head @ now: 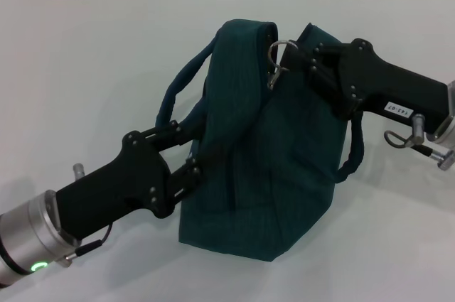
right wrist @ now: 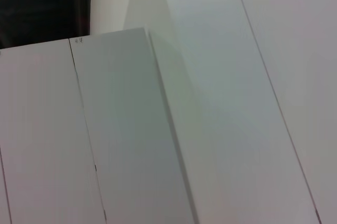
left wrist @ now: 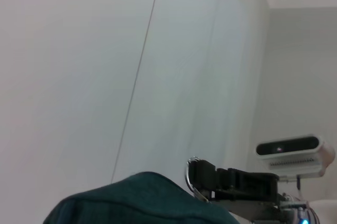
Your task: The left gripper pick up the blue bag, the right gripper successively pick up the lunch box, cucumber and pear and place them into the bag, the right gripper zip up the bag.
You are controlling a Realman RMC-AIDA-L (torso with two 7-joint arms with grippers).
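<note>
The blue bag (head: 270,167) stands on the white table in the middle of the head view, its top pulled up. My left gripper (head: 186,150) reaches in from the lower left and is closing on the bag's near edge by a strap. My right gripper (head: 302,62) comes in from the right at the bag's top, shut at the metal zipper pull ring (head: 276,55). The left wrist view shows the bag's top (left wrist: 142,200) and the right gripper (left wrist: 206,177) with the ring. The lunch box, cucumber and pear are out of view.
The white table (head: 85,67) spreads around the bag, with a wall seam along its far edge. One bag strap (head: 353,156) hangs on the right side. The right wrist view shows only white wall panels (right wrist: 126,129).
</note>
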